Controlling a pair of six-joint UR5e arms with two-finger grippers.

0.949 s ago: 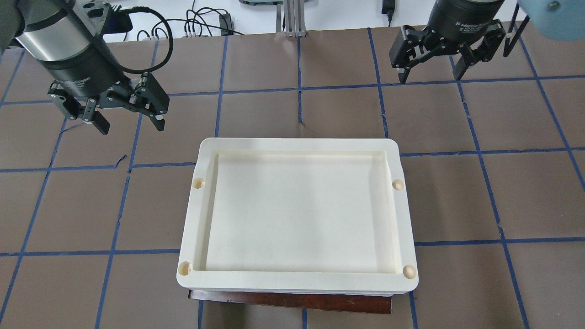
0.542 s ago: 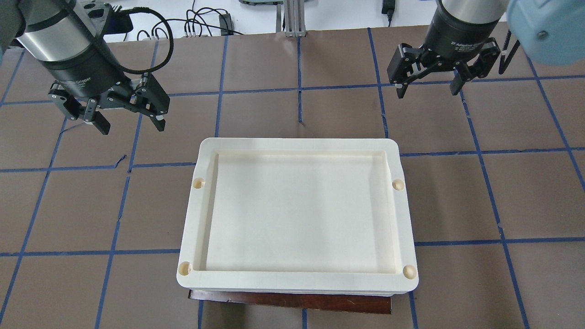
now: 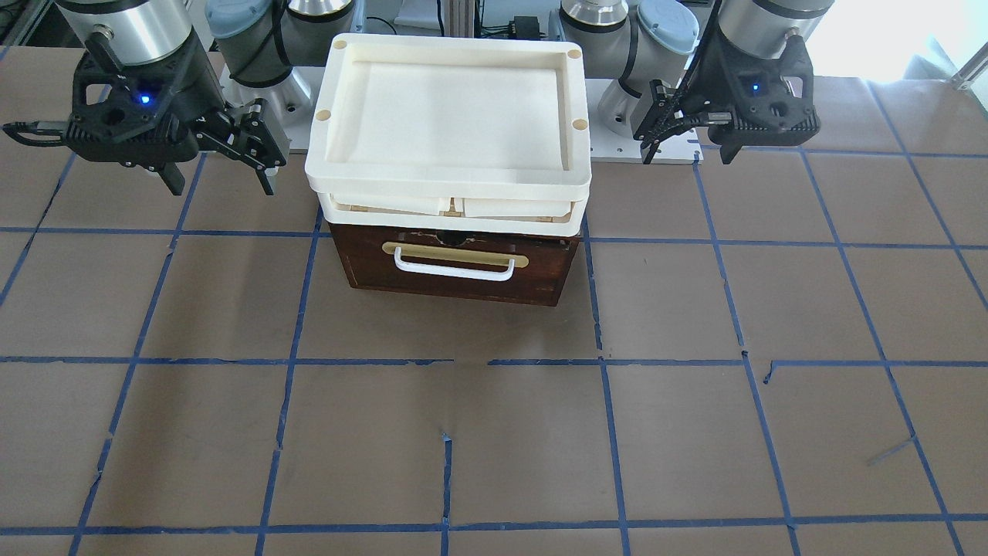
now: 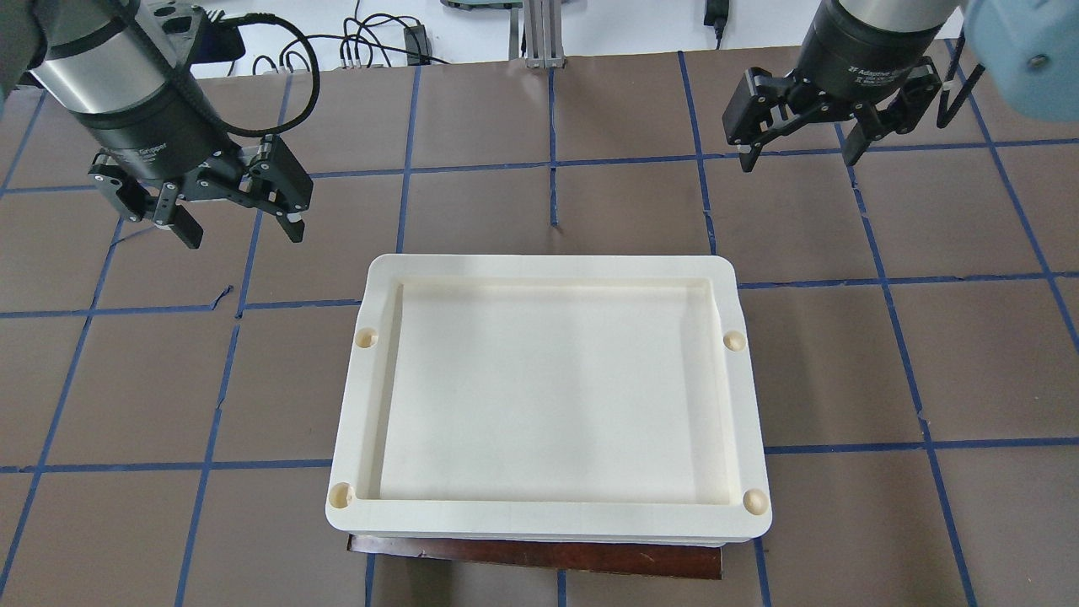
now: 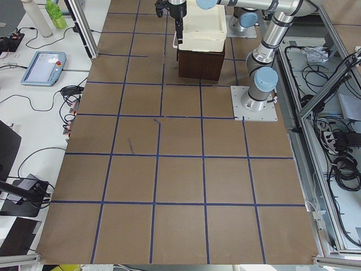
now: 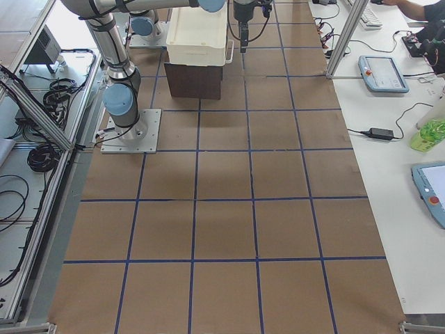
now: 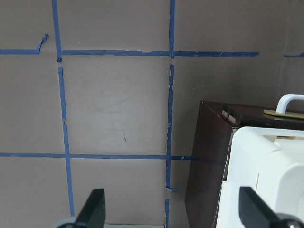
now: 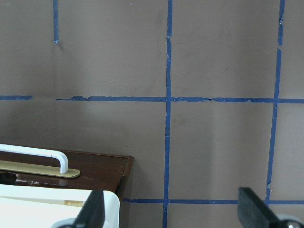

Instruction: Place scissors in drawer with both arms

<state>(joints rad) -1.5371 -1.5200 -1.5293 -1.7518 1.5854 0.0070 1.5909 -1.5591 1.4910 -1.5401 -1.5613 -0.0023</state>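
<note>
The scissors show in no view. The dark reddish-brown drawer [image 3: 455,270], with a brass plate and a white bar handle [image 3: 454,270], is shut and sits under the cream trays; only its edge shows in the overhead view [image 4: 539,554]. My left gripper [image 4: 242,232] is open and empty, hovering off the drawer's far left corner. It also shows in the front view [image 3: 687,154]. My right gripper [image 4: 798,160] is open and empty, hovering off the far right corner; in the front view it is on the left [image 3: 222,185]. The left wrist view [image 7: 209,156] and the right wrist view [image 8: 95,173] each show a drawer corner.
Stacked cream plastic trays [image 4: 548,265] lie on top of the drawer's cabinet and overhang it [image 3: 448,174]. The brown table has a blue tape grid [image 4: 552,160]. Cables lie beyond the far table edge [image 4: 371,46].
My right gripper has shifted a little, first toward the trays, then slightly right and back. My left gripper has not moved. Both stay open.
</note>
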